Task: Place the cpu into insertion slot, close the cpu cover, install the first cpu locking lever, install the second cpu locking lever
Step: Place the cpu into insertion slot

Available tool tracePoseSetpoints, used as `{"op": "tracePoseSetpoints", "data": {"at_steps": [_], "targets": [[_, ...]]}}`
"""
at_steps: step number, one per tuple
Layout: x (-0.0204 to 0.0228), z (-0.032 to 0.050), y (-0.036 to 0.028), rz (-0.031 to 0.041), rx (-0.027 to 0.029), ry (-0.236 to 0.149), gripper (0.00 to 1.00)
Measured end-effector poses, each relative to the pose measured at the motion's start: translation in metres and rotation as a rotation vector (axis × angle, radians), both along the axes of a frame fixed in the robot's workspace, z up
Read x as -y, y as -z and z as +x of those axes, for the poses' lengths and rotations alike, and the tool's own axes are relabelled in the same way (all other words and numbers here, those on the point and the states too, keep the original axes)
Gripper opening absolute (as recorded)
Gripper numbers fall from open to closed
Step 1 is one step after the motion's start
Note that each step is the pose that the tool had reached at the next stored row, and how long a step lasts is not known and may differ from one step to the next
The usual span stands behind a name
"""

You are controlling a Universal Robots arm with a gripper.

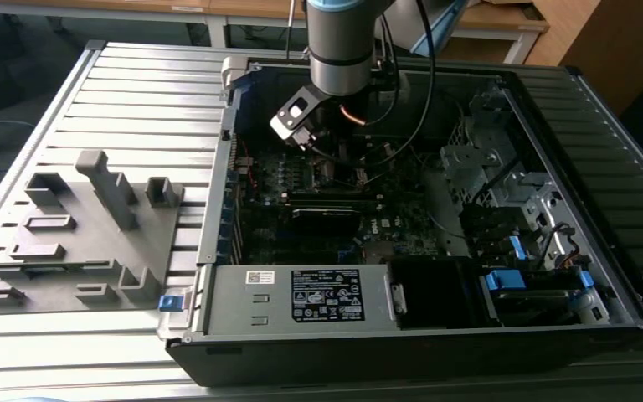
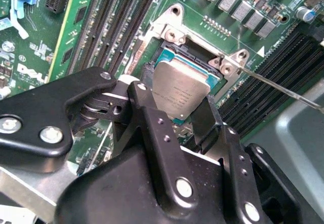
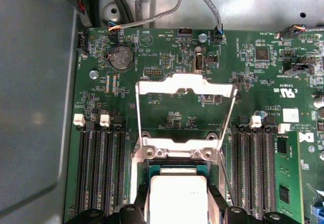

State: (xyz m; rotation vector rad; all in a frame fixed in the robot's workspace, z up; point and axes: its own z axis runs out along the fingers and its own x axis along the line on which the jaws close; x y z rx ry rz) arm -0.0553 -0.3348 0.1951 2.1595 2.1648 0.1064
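My gripper [image 2: 174, 102] is shut on the cpu [image 2: 179, 87], a small grey metal square held by two opposite edges between the black fingers [image 2: 147, 95]. The chip hangs slightly tilted just over the insertion slot [image 2: 195, 59], whose dark inside and silver rim show past its far edge. In the first wrist view the cpu [image 3: 177, 198] sits between the fingers over the insertion slot [image 3: 174, 170], and the cpu cover [image 3: 185, 84] stands swung open beyond it. A thin locking lever [image 2: 278, 86] sticks out sideways from the socket corner. In the exterior view the gripper [image 1: 324, 157] is low inside the computer case.
Long black memory slots [image 3: 98, 173] flank the socket on both sides. The labelled power supply box [image 1: 321, 297] fills the case's near edge, and drive bays [image 1: 511, 209] lie to the exterior view's right. A grey fixture tray [image 1: 76, 234] lies outside the case on the slatted table.
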Motion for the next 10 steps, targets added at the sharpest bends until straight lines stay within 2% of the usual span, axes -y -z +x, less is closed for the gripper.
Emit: {"op": "tracePoseSetpoints", "data": {"at_steps": [10], "targets": [[0.0000,0.0008,0.0007,0.0001,0.0000,0.000,0.54]]}}
